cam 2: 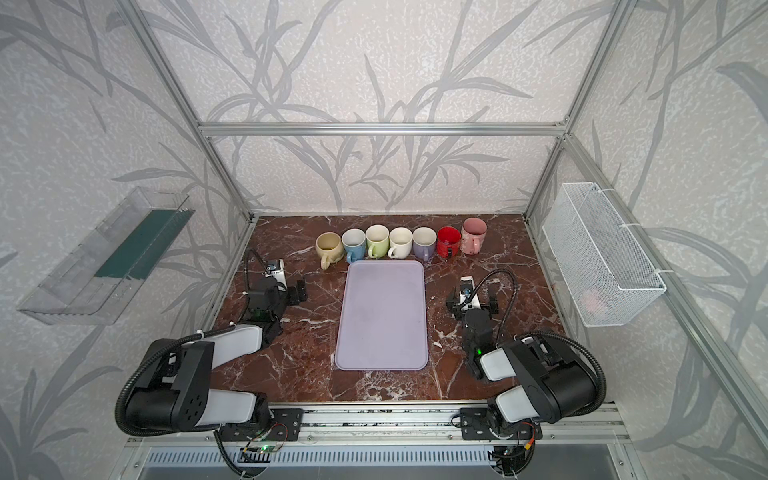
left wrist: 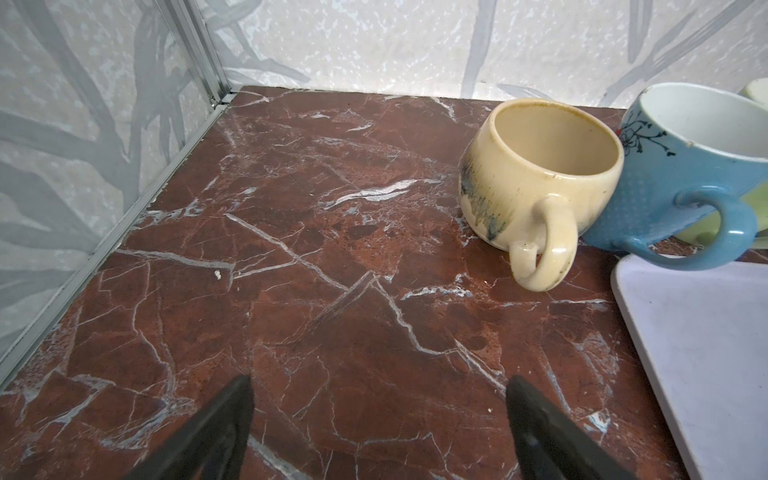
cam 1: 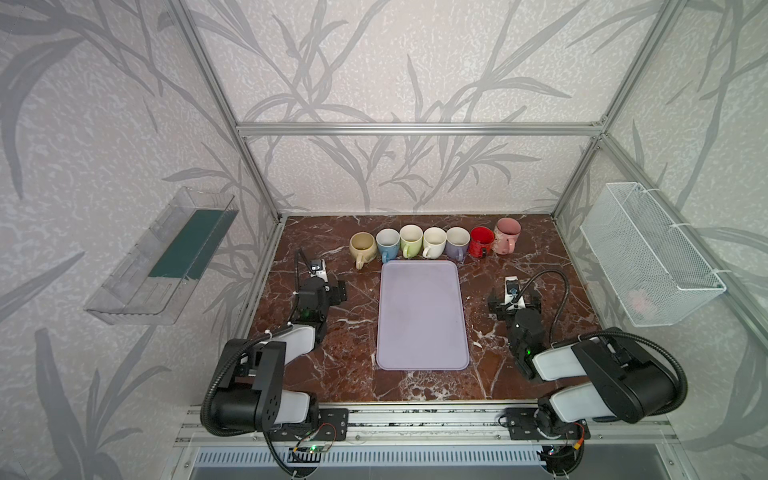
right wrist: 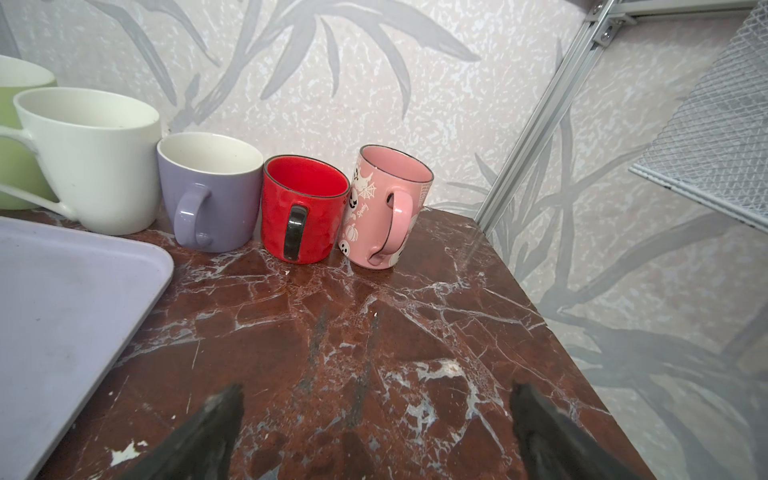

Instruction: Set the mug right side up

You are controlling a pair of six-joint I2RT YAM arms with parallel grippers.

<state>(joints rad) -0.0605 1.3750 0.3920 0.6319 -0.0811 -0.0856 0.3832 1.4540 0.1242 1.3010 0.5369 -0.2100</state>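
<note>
Spread, empty: left hand [left wrist: 379,384], right hand [right wrist: 378,390] — risk of knocking round cream ceramic mug [left wrist: 536,183] into touching blue ceramic mug [left wrist: 673,195].

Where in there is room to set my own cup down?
The lilac tray is bare. So is the marble in the back corner left of the cream mug, right of the pink mug, and in front of the tray. Crowded: the seven mugs side by side behind the tray.
</note>
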